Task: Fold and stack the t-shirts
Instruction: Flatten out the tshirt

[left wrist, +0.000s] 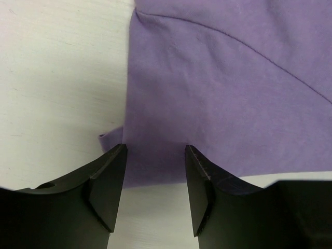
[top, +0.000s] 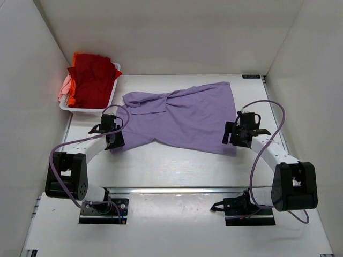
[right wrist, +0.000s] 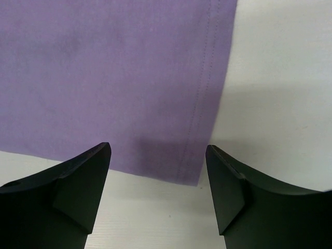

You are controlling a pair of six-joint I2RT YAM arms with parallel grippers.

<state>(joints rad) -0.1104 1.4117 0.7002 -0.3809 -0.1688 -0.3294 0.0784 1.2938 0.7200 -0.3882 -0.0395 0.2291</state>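
Purple cloth fills both wrist views: the lavender t-shirt (top: pixel 182 115) lies spread out but rumpled on the white table (top: pixel 177 166), bunched into folds at its left end and flatter toward the right, where a stitched hem runs along its edge. The left gripper (left wrist: pixel 155 150) hovers at the shirt's near left corner with its jaws partly apart; the cloth edge lies on the table below the gap and nothing is pinched between them. The right gripper (right wrist: pixel 158 148) hangs over the near right corner, jaws spread wider, the hemmed corner showing between the two dark fingers (right wrist: pixel 83 181) but not held. Both arms reach in from the near edge toward opposite ends of the shirt. At the far left corner of the table sits a white basket (top: pixel 80 108), just beside the shirt's bunched end, holding a red tee (top: pixel 94 75) heaped on top, with an orange tee (top: pixel 69 100) and a pale pink tee (top: pixel 64 85) showing at its left side.
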